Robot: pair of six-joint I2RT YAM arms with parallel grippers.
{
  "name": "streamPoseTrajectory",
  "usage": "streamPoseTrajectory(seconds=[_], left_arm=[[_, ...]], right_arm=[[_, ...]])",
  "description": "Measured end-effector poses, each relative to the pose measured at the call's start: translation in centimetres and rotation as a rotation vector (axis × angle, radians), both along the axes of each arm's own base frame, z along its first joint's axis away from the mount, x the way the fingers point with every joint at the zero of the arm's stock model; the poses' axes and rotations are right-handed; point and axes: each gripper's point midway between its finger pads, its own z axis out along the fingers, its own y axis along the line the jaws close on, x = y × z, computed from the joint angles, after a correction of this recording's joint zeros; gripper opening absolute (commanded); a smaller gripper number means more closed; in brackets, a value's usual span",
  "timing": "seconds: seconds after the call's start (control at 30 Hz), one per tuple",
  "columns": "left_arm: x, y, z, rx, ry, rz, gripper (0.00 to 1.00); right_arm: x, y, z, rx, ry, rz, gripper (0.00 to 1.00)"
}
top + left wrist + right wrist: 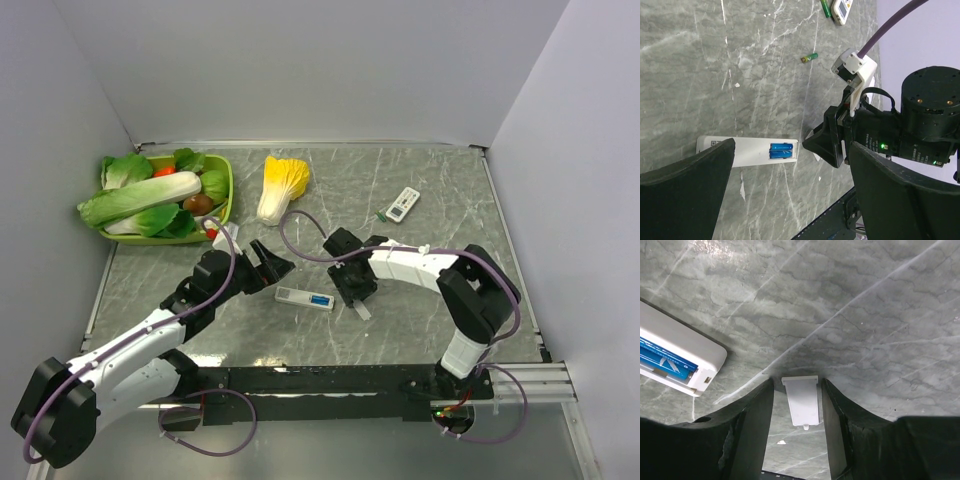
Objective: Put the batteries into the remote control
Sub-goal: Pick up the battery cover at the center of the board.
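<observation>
Overhead view of a grey marbled bench (330, 340) w/ two robot arms reaching in from the near edge. A white remote (297, 296) lies back-up near the middle, btwn the two tools. Its battery bay is uncovered & two blue batteries (781, 151) sit side by side inside.

L tool (275, 268) hovers just left of the remote, spread wide, holding nothing. R tool (357, 292) is low at the bench just right of the remote. Its fingers are part-way apart & straddle the loose white battery cover (801, 402). A sliver of bench shows on each side of the cover, so it looks framed, not clamped. The cover lies flat, apart from the remote.

Farther back, well apart from the work, are a second remote (402, 204) w/ a green battery (810, 58) loose nearby. A green basket of veg (231, 185) sits at far left.

Judgement: loading looks done, so the step in hand is prob. refitting the cover. The next move calls for R tool to pinch the cover's long edges, lift it, line it up w/ the open bay & slide or press it home. L tool likely needs to steady the remote so it doesn't skid.
</observation>
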Motion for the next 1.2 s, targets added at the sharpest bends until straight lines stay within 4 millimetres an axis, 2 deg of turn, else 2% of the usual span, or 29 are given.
streamPoseTrajectory(seconds=[0.13,0.47,0.7,0.93,1.2], left_arm=[[0.0,0.0,-0.1,0.002,0.002,0.000,0.99],[0.0,-0.3,0.1,0.005,-0.017,-0.023,0.99],[-0.1,-1.6,1.9,-0.036,-0.098,-0.103,0.99],[-0.4,-3.1,4.3,-0.089,-0.241,-0.208,0.99],[-1.2,-5.1,4.7,-0.060,-0.390,-0.298,0.98]], right_arm=[[0.1,0.1,0.0,-0.003,0.006,0.013,0.45],[0.4,0.1,0.0,-0.005,0.005,0.024,0.25],[0.7,0.1,0.5,0.002,-0.018,0.021,0.22],[2.0,0.4,3.7,0.055,-0.128,0.005,0.22],[4.4,1.6,9.5,0.164,-0.260,-0.039,0.22]])
